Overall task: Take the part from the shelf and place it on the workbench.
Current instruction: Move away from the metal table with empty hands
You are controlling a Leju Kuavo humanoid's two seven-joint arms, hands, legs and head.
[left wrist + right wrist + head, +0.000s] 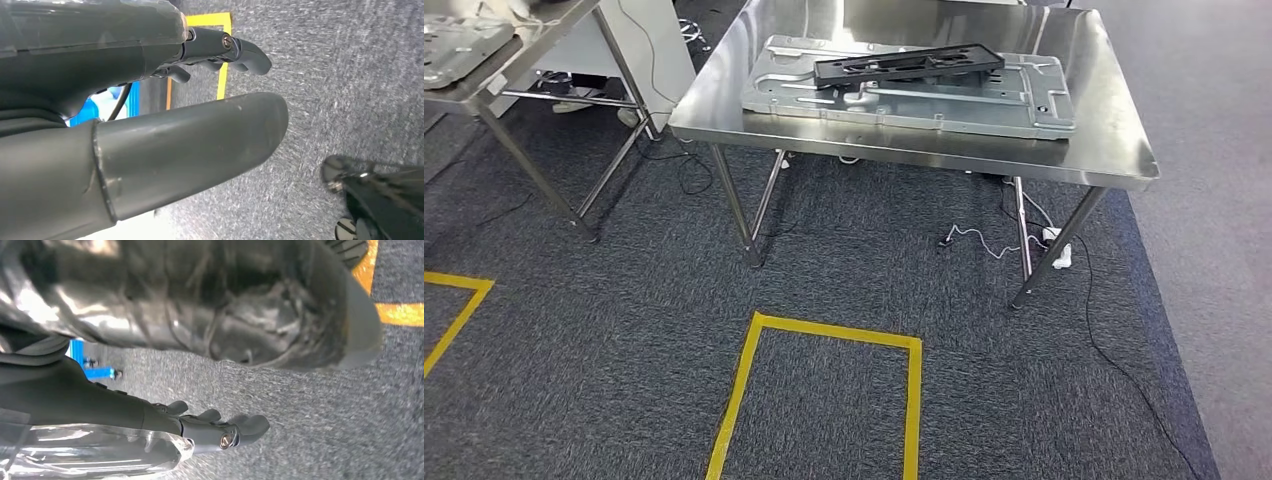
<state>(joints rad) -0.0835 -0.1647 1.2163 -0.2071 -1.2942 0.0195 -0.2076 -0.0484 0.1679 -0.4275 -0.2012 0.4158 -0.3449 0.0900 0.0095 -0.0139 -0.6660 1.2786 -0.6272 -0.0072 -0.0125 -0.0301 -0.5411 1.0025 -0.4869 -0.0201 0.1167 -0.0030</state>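
Note:
A long black part lies on a grey sheet-metal plate on the steel workbench, ahead of me in the head view. In the left wrist view my left hand hangs over the grey carpet, its thick thumb apart from the darker fingers, with nothing in it. The right wrist view shows my right hand over the carpet too, its fingers loosely extended away from the thumb, holding nothing.
A second steel table with a grey metal piece stands at the left. A yellow tape square marks the carpet before the workbench. Cables lie under the workbench. Another yellow tape corner is at far left.

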